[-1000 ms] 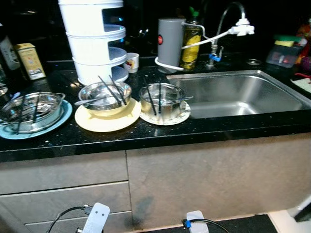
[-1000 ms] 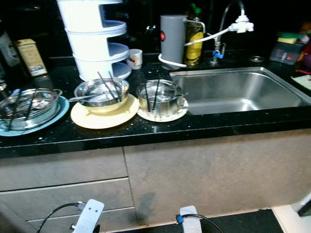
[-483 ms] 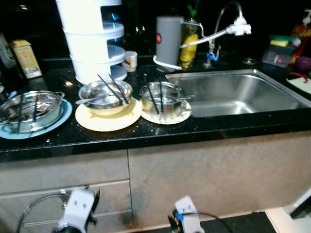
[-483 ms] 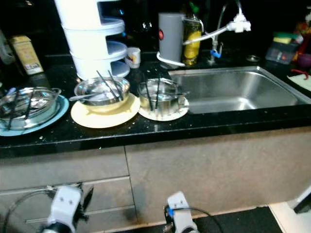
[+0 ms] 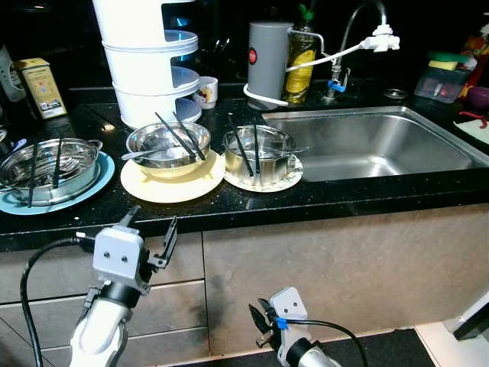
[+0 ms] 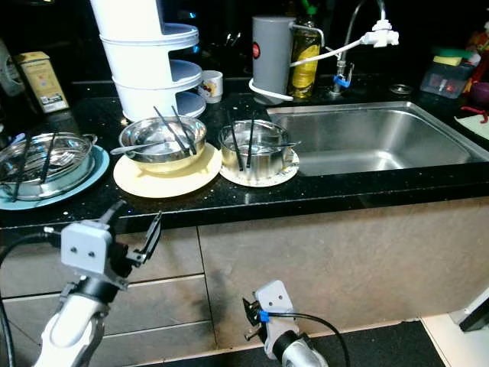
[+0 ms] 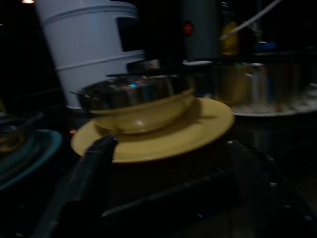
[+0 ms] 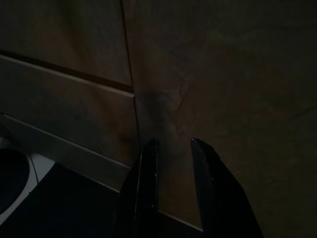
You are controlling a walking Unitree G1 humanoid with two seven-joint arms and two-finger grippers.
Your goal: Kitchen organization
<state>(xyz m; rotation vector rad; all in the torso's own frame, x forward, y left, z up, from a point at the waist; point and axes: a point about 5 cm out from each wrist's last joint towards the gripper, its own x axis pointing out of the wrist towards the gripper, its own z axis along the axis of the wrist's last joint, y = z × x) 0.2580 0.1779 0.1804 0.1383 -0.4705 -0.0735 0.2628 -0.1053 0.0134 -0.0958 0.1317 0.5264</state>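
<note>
Three dish sets stand on the black counter [image 5: 328, 200]. At the left a steel bowl [image 5: 47, 160] with chopsticks rests on a blue plate [image 5: 15, 206]. In the middle a steel bowl [image 5: 157, 140] with chopsticks and a spoon sits in a yellow bowl on a yellow plate [image 5: 172, 189]. Right of it a steel pot [image 5: 269, 157] with chopsticks stands on a patterned plate [image 5: 286, 182]. My left gripper [image 5: 150, 227] is raised to the counter's front edge, open and empty, facing the yellow plate [image 7: 163, 139]. My right gripper [image 8: 173, 144] hangs low before the cabinet front [image 8: 223, 74], open with a narrow gap.
The steel sink [image 5: 374, 141] lies to the right under a faucet [image 5: 359, 23]. A white tiered container [image 5: 145, 69], a small cup [image 5: 205, 92], a grey kettle [image 5: 265, 53] and a soap bottle [image 5: 302, 65] line the back. A yellow tin [image 5: 40, 88] stands far left. Drawers [image 5: 176, 260] are below.
My left arm has risen from near the floor to the counter's front edge, its fingers now spread toward the yellow plate. The right gripper has come up slightly. The camera shifted a little.
</note>
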